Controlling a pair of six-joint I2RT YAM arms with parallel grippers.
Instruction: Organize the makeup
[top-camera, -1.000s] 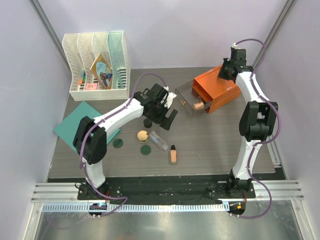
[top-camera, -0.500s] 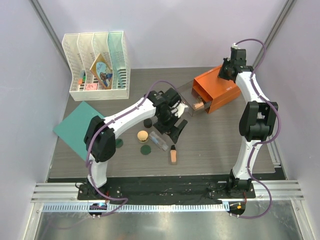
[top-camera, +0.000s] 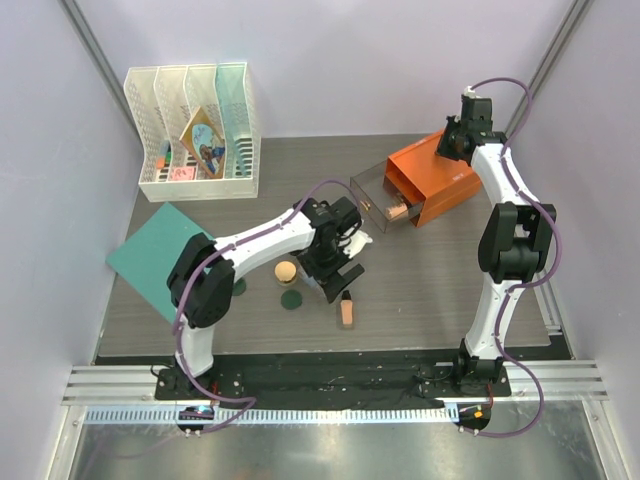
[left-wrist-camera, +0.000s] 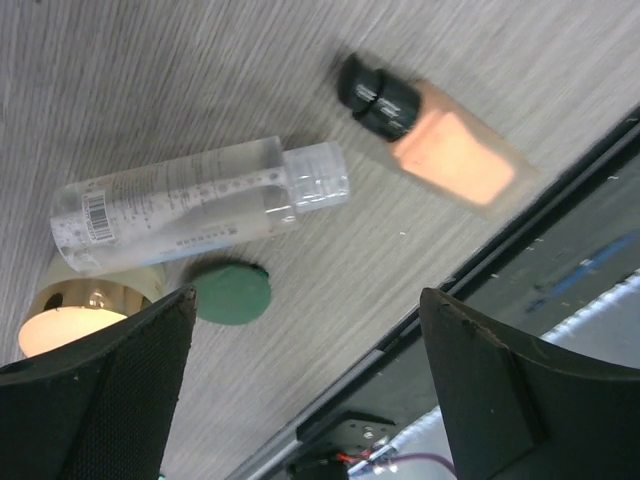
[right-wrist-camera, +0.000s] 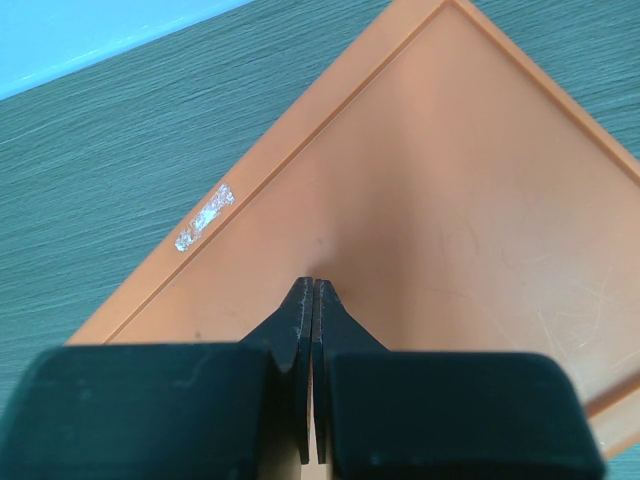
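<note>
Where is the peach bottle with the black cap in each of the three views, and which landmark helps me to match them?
Top external: the peach bottle lies low in the centre, just below the left gripper.
Left wrist: upper right, black cap pointing up-left.
Right wrist: not in it; only the orange drawer box shows.
Shared landmark: the green disc nearer the bottle, in the top and left wrist views.

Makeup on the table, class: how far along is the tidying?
Done: one item lies in the open drawer. In hand: nothing; the left hand hovers open over the clear tube. Left: tube, peach bottle, tan compact, two green discs, small black piece.
</note>
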